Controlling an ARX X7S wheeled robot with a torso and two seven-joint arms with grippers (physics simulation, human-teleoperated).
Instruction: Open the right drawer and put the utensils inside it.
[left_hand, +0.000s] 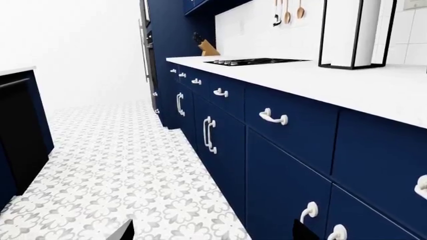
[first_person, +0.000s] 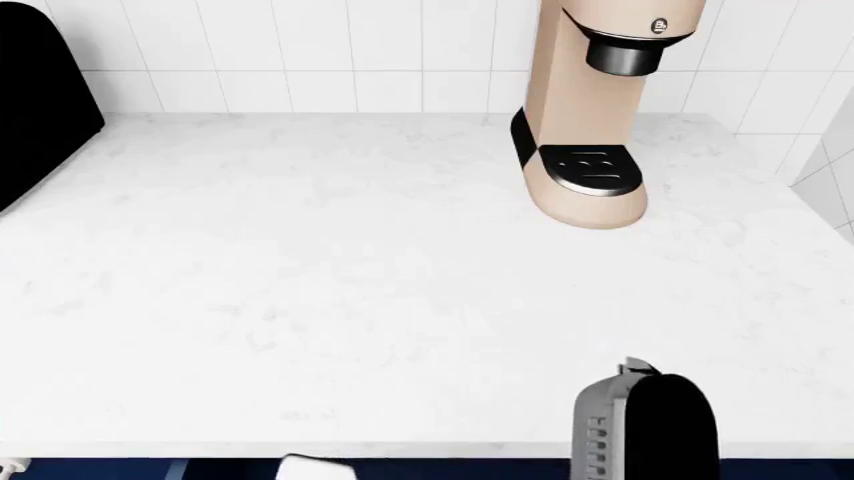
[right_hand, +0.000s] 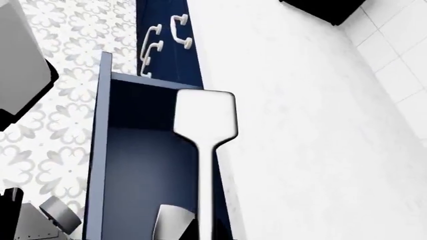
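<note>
Drawer (right_hand: 133, 165) open, metal spatula (right_hand: 205, 120) above it.
Right gripper (right_hand: 193, 231) grasps the spatula's handle; release remains. Left gripper (left_hand: 210, 232) fingers released; black spatula unseen.

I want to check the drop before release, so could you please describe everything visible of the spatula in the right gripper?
The spatula shows in the right wrist view, its blade tip in the head view too: a broad, flat, pale metallic blade with rounded corners, narrowing to a slim neck. Its handle runs out of frame, colour unseen. It hangs over the open drawer, along the counter edge. A pale object sits beside its neck; the grip itself is hidden.
</note>
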